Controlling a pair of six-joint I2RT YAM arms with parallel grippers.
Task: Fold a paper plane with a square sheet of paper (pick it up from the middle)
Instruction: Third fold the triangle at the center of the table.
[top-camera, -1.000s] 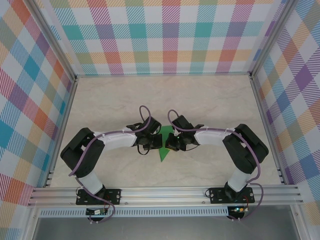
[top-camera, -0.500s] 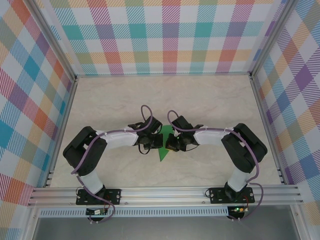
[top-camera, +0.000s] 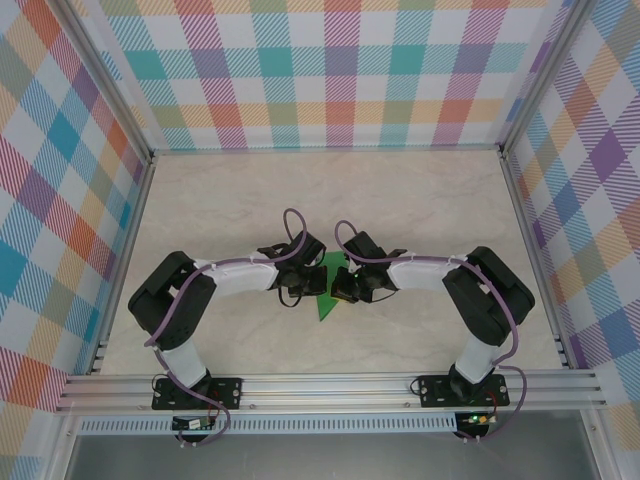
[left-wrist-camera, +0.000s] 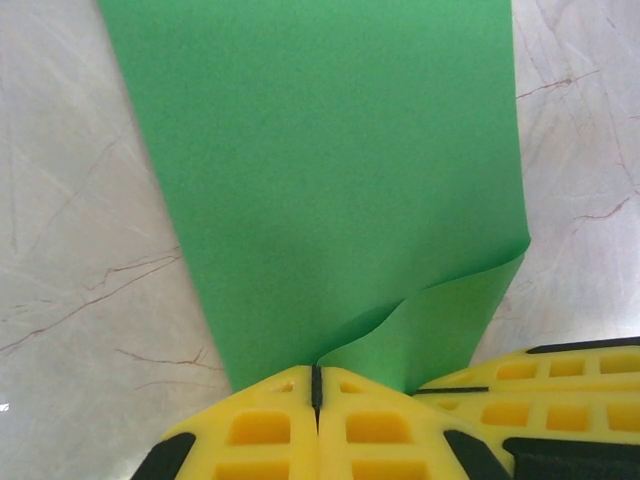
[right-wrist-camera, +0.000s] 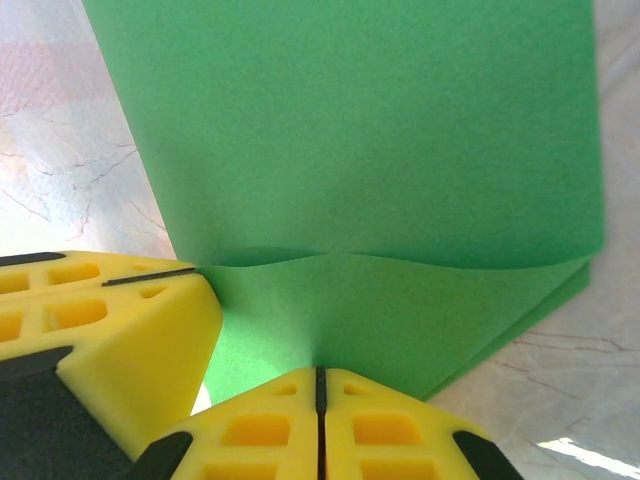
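sheet: bright-green thin paper sheet (top-camera: 326, 306) is sitting mid-way across the pale marbled bench (top-camera: 430, 200), creased narrow, with its point facing toward the arm bases and the 2 pincers flanking it.
left pincer: yellow-padded left pincer (left-wrist-camera: 316, 378) is clenching on the sheet edge nearest it, and a loose layer is curling up just beside the pads.
right pincer: yellow-padded right pincer (right-wrist-camera: 319, 380) is clenching on the opposite edge, apparently biting 2 layers, with the top layer bowing upward.
step: I'm judging this as mid-fold, both sides pinched near the middle and the dart not yet finished.
risk 1: tearing, if the 2 arms are pulling apart while both are biting thin paper.
risk 2: a skewed crease, because the curled and bowed layers are looking loose and could slide under any sideways drag.
risk 3: pad clash, since each wrist view is showing the other pincer's yellow pad right beside its own.
risk 4: uneven lifting, where 1 side rising first would be twisting the sheet and popping the existing folds open.
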